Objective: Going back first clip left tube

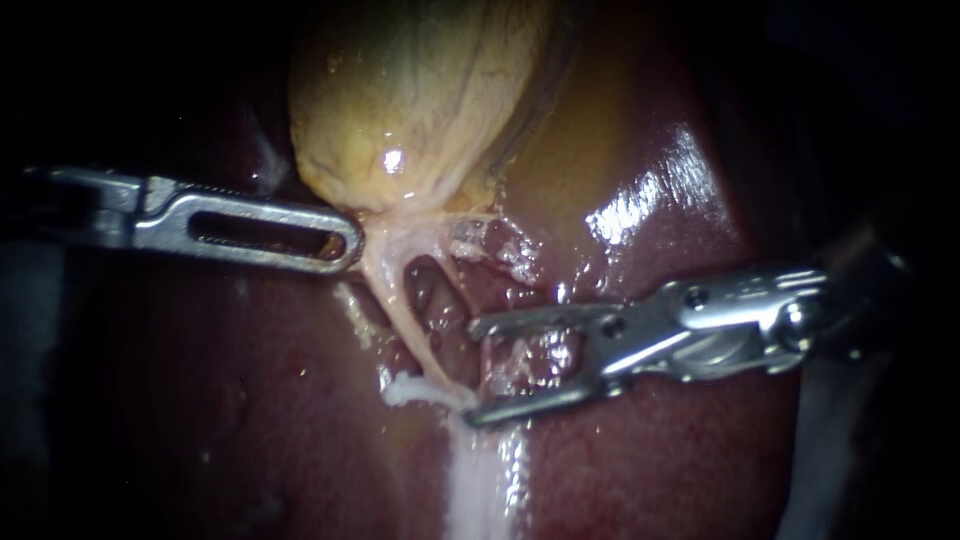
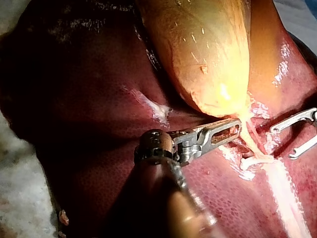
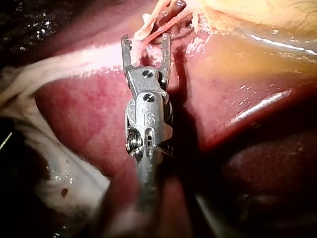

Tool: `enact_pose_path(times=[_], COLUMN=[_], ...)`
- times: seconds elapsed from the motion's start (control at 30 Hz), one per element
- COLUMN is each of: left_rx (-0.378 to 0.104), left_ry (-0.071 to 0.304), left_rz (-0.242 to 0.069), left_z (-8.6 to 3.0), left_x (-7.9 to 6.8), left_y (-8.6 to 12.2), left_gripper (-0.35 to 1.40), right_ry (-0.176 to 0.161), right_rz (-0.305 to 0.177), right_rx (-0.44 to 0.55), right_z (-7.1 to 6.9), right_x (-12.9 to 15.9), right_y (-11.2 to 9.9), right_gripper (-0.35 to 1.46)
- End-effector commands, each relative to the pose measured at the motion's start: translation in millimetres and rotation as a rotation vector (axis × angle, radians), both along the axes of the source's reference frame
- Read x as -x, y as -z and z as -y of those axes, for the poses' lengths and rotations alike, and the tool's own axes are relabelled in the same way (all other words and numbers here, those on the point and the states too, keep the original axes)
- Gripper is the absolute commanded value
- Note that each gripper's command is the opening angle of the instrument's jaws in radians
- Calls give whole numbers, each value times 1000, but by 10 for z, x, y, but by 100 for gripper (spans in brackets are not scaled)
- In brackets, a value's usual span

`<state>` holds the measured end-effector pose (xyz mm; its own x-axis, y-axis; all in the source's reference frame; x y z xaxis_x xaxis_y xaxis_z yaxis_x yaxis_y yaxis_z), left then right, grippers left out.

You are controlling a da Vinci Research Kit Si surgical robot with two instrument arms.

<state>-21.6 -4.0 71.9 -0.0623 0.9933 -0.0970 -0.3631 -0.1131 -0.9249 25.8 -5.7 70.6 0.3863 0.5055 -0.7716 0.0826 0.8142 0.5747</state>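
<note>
Upper centre of the endoscope view: gallbladder (image 1: 420,90), yellow-tan and wet, resting on dark red liver (image 1: 250,400) that fills the rest of the frame. Below its narrow end, pale tissue (image 1: 385,225) fanning down into the left tube (image 1: 400,310), a thin pinkish strand slanting from centre toward lower centre, with a dark opening (image 1: 430,290) just to its right. At the strand's lower end, a frayed white shred (image 1: 405,393) lying across the liver. Under that, a pale streak (image 1: 480,480) running to the bottom edge.

Entering from the left edge at mid-height: left instrument (image 1: 352,245), long slotted end effector closed down, tip pinching the pale tissue right under the gallbladder. Seen likewise from the left wrist view, both jaws together on that tissue at the gallbladder's narrow end.

Entering from the right edge, slightly below mid-height: right instrument (image 1: 473,370), end effector wide open and holding nothing, its two jaws spread like a fork toward the centre. Upper jaw tip just right of the dark opening. Lower jaw tip beside the left tube's lower end, contact impossible to tell. In the right wrist view, left tube just ahead of the spread tips.
</note>
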Motion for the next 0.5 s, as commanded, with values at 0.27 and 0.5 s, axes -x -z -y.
enact_pose_path(times=[0.27,0.5], left_rx=[0,1], left_ry=[0,1], left_rz=[0,0], left_z=[0,0], left_x=[0,2], left_y=[-1,-4], left_gripper=[-35,-35], right_ry=[-25,-35], right_rz=[10,10], right_rx=[46,44], right_z=[-25,-27], right_x=[40,45], right_y=[27,29], right_gripper=[50,50])
